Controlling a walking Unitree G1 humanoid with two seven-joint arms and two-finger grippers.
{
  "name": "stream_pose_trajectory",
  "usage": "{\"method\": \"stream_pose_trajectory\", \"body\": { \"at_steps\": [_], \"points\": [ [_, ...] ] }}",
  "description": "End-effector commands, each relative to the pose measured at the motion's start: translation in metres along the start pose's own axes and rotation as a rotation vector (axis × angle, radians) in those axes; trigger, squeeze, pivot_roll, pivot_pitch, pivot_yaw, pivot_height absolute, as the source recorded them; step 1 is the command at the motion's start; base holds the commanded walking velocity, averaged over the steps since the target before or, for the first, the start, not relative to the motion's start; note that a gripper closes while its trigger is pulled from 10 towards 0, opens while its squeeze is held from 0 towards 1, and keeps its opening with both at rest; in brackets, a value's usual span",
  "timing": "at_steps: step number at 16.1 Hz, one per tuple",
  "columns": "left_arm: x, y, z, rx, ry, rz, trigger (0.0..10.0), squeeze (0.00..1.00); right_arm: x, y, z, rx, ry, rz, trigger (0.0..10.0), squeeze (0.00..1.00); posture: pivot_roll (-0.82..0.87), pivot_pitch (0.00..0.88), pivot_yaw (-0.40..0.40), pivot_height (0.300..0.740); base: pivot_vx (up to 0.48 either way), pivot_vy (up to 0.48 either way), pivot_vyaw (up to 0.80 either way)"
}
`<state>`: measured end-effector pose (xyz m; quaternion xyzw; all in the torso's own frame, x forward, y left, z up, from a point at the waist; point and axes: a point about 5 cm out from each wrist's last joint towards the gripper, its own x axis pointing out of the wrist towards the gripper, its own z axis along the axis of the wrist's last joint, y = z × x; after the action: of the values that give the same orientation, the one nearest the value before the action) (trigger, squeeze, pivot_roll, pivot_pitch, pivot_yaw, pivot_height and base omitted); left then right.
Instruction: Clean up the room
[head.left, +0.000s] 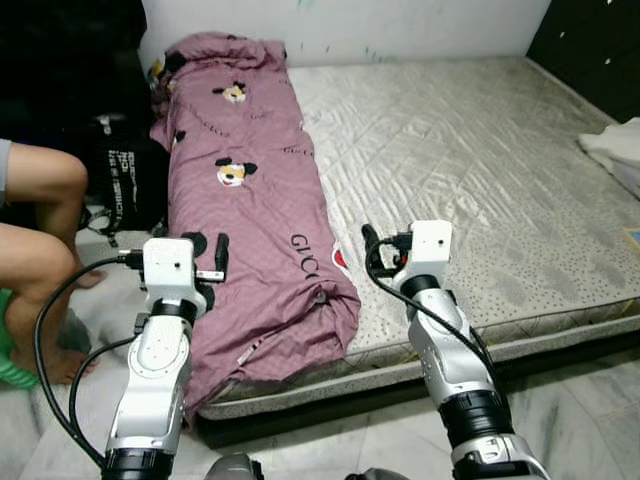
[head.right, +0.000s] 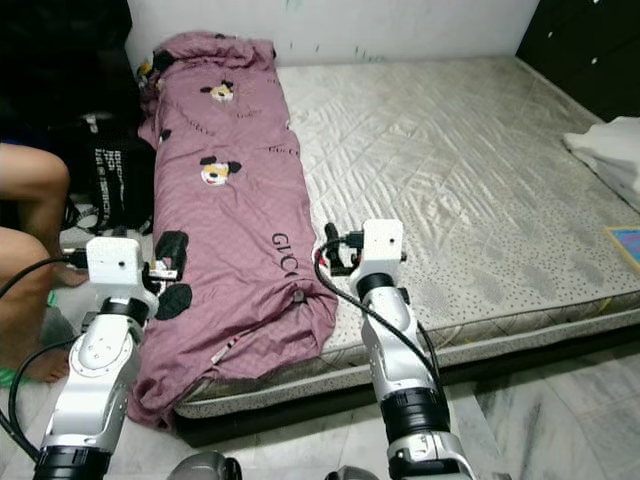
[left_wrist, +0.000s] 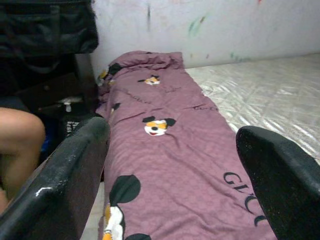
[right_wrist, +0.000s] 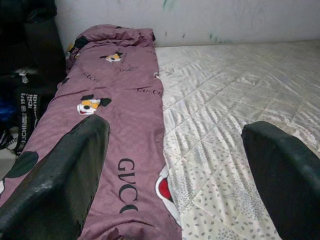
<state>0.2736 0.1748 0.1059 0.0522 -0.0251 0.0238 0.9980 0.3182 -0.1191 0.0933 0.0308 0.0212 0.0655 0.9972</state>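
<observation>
Mauve quilt (head.left: 255, 200) bunched in a long roll down the left edge of the bare mattress (head.left: 470, 180), both claws spread above it.

The quilt runs from the wall to the near corner, where it droops over the mattress side toward the floor (head.left: 560, 410); it is printed with cartoon mouse heads and "GUCCI" lettering. The left claw (head.left: 208, 258) hangs over the quilt's outer edge, the right claw (head.left: 378, 252) over the seam where quilt meets mattress, neither pinching anything. The wrist views show the wall's green scribbles close up. A person's bare legs (head.left: 40, 250) sit left of the bed beside a black bag (head.left: 125, 185) with unreadable white print. White folded cloth (head.left: 615, 150) lies at the mattress's far right.
</observation>
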Motion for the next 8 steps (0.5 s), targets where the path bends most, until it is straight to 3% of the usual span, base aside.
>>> {"method": "stream_pose_trajectory", "body": {
  "at_steps": [1, 8],
  "points": [
    [0.0007, 0.0027, 0.0021, 0.008, -0.002, 0.018, 10.0, 0.00, 0.0008, -0.0001, 0.0019, -0.005, 0.001, 0.007, 10.0, 0.00, 0.07, 0.000, -0.031, 0.740, 0.000, 0.000, 0.00],
    [0.0003, 0.0014, 0.0002, -0.002, 0.011, 0.012, 10.0, 0.00, -0.0001, 0.0010, 0.0019, -0.001, -0.001, 0.015, 10.0, 0.00, 0.07, 0.000, -0.032, 0.675, 0.000, 0.000, 0.00]
  ]
}}
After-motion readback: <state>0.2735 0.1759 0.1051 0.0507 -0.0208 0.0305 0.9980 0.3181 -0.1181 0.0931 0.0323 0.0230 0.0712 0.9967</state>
